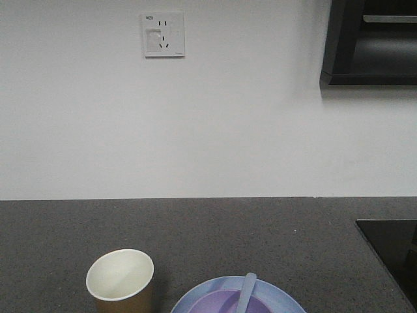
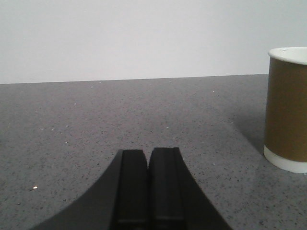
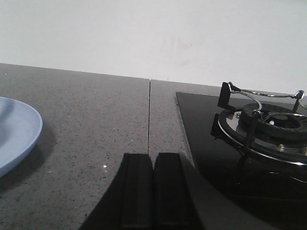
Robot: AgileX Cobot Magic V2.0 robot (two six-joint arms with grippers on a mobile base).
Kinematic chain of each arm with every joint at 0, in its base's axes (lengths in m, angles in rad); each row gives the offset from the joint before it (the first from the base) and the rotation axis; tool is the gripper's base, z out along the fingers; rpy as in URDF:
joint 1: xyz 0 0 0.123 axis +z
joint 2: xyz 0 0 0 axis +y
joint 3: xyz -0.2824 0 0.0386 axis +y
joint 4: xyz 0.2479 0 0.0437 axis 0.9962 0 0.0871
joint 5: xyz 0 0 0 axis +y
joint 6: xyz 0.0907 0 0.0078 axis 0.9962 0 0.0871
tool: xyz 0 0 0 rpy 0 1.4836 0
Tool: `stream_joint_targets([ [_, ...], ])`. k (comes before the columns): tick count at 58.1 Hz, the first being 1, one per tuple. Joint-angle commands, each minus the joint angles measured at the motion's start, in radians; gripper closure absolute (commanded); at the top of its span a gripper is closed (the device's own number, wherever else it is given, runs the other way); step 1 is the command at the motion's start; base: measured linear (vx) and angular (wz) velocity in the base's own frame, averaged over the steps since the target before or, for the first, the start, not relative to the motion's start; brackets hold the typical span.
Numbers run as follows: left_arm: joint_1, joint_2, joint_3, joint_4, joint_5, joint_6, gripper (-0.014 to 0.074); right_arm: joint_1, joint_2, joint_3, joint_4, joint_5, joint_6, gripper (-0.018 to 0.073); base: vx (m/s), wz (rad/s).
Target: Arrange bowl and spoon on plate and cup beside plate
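I see the spoon (image 1: 246, 292) lying in the bowl (image 1: 225, 303) on the plate (image 1: 195, 297), cup (image 1: 120, 280) just beside (upright); left gripper (image 2: 147, 187) and right gripper (image 3: 153, 191) both closed, empty.

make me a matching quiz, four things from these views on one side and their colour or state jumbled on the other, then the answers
Things:
1. cup
2. plate
3. spoon
4. left gripper

Colour or state:
A. light blue, under the bowl
B. shut, holding nothing
C. tan outside, cream inside, standing upright
D. pale, resting in the purple bowl

Pairs: 1-C, 2-A, 3-D, 4-B
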Motion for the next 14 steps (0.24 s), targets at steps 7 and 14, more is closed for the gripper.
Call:
stream_joint_targets([
  [7, 0.003, -0.012, 0.026, -0.015, -0.085, 0.0, 0.0602, -0.006, -0.009, 0.017, -0.001, -0.079, 0.0, 0.0571, 0.0, 0.0],
  [14, 0.003, -0.012, 0.026, -0.015, -0.085, 0.0, 0.0602, -0.006, -0.009, 0.017, -0.001, -0.079, 0.0, 0.0571, 0.0, 0.0],
])
